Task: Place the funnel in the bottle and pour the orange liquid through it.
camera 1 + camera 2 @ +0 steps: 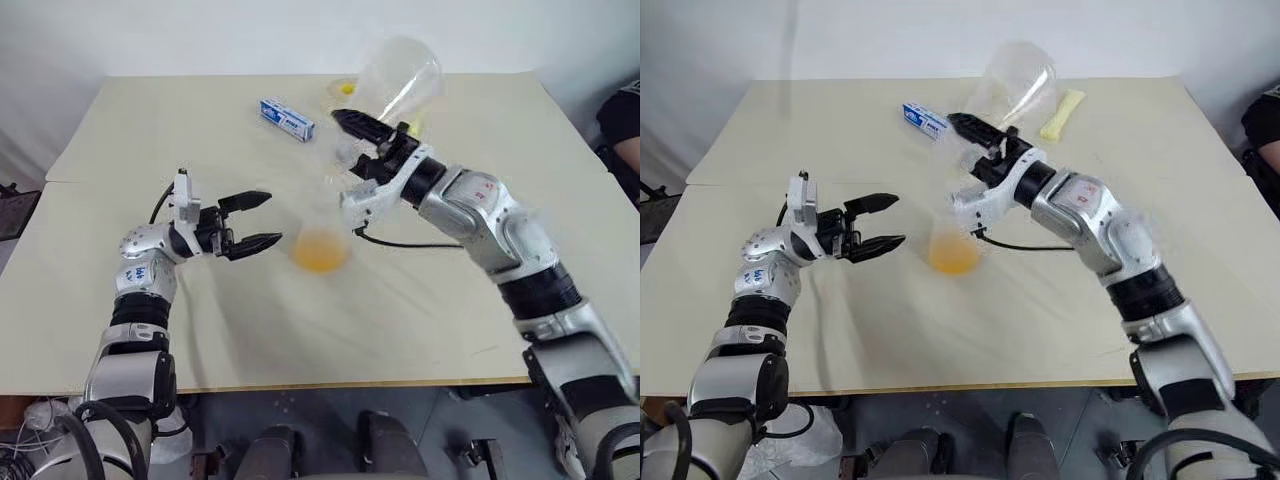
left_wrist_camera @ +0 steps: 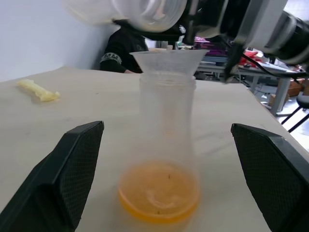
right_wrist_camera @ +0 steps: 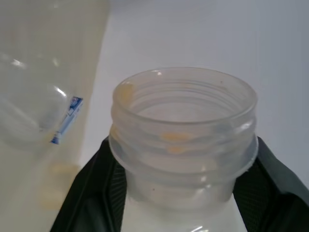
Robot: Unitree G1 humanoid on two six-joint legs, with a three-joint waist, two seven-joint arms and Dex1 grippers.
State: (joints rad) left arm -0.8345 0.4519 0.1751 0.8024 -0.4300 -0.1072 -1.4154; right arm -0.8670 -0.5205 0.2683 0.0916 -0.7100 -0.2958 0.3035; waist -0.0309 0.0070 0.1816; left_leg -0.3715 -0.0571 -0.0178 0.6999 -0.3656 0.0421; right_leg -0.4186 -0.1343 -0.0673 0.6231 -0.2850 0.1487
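Note:
The bottle stands upright mid-table with the funnel seated in its neck. The orange liquid lies in a shallow layer at its base. My left gripper is open just left of the bottle, its fingers on either side of it and not touching it. My right gripper is shut on the threaded neck of a second clear flask. That flask is tilted base-up, with its mouth just above the funnel. It looks empty apart from orange drops in the neck.
A small blue-and-white box lies behind the bottle, and a pale yellow strip rests at the back right. A black cable hangs in the air from my right gripper to the arm. A person sits at the right edge.

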